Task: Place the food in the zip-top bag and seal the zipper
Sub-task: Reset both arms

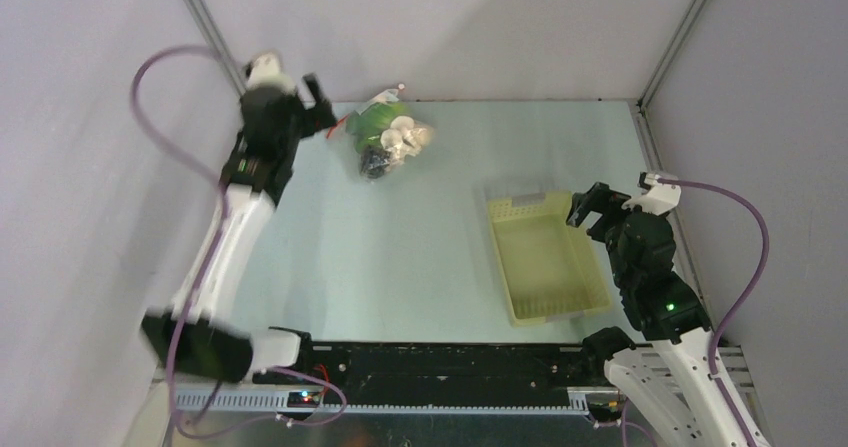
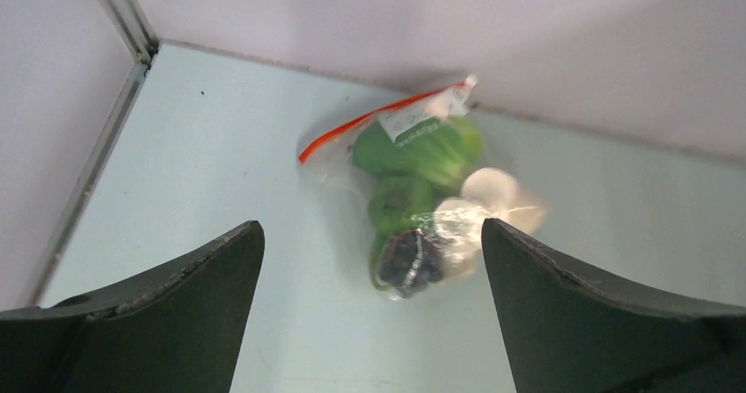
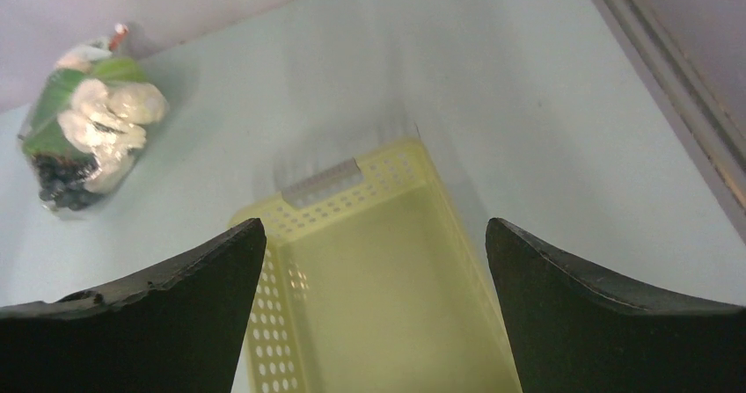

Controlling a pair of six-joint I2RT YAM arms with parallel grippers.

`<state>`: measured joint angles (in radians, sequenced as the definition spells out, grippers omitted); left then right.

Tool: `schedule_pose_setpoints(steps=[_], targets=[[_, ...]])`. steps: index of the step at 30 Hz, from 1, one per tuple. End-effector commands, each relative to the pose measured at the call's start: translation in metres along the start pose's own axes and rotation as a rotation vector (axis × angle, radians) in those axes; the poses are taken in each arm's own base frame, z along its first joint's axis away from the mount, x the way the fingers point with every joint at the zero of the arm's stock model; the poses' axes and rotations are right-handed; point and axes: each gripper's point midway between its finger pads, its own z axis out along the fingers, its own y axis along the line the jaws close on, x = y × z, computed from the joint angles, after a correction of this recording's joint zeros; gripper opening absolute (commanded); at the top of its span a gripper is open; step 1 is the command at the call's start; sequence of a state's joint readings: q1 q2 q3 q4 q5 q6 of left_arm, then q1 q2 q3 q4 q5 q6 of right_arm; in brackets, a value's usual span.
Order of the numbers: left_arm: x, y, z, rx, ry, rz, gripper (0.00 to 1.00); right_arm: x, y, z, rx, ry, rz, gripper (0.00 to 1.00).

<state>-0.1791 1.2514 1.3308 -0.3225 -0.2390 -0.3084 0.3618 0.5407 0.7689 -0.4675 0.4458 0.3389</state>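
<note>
The zip-top bag (image 1: 390, 139) lies on the table near the back wall with the food inside it: green leaves (image 2: 422, 147), white mushrooms (image 2: 488, 191) and dark grapes (image 2: 409, 265). The orange-red zipper (image 2: 369, 120) runs along the bag's far end, with a white slider (image 2: 457, 98) at its right end. My left gripper (image 1: 325, 107) hangs just left of the bag; its jaws are open and empty (image 2: 371, 226), and nothing touches the bag. My right gripper (image 1: 590, 205) hovers open over the basket, far from the bag (image 3: 88, 142).
A pale yellow perforated basket (image 1: 502, 242) stands at the right, directly under my right gripper (image 3: 375, 224), with nothing inside it (image 3: 387, 160). Grey walls close the table at the back and both sides, with metal corner posts (image 2: 119, 15).
</note>
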Motion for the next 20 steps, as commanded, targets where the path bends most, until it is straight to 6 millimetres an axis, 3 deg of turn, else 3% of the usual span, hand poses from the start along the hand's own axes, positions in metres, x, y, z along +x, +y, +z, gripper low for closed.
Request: schedule_pose_setpoints(steps=[1,2,3,4,7,9,12,20], targets=[[0.056,0.007,-0.081,0.039,-0.002,-0.287,1.0,0.013,-0.005,-0.005,0.026,0.079,0.024,0.99],[0.098,0.015,-0.086,0.014,0.06,-0.288,1.0,0.016,-0.005,-0.005,0.026,0.09,0.025,1.0],[0.102,0.02,-0.108,0.026,0.041,-0.366,1.0,0.02,-0.006,-0.006,0.027,0.106,0.015,0.99],[0.126,0.027,-0.119,0.031,0.06,-0.426,1.0,0.021,-0.006,-0.006,0.023,0.114,0.009,1.0],[0.175,0.043,-0.141,0.016,0.156,-0.444,1.0,0.027,-0.009,-0.01,0.025,0.137,-0.014,1.0],[0.19,0.059,-0.154,-0.032,0.186,-0.439,1.0,0.029,-0.012,-0.013,0.032,0.142,-0.013,0.99],[0.189,0.078,-0.171,-0.095,0.169,-0.428,1.0,0.03,-0.014,-0.016,0.03,0.134,-0.003,1.0],[0.18,0.084,-0.178,-0.123,0.163,-0.403,1.0,0.036,-0.017,-0.017,0.036,0.144,-0.011,1.0]])
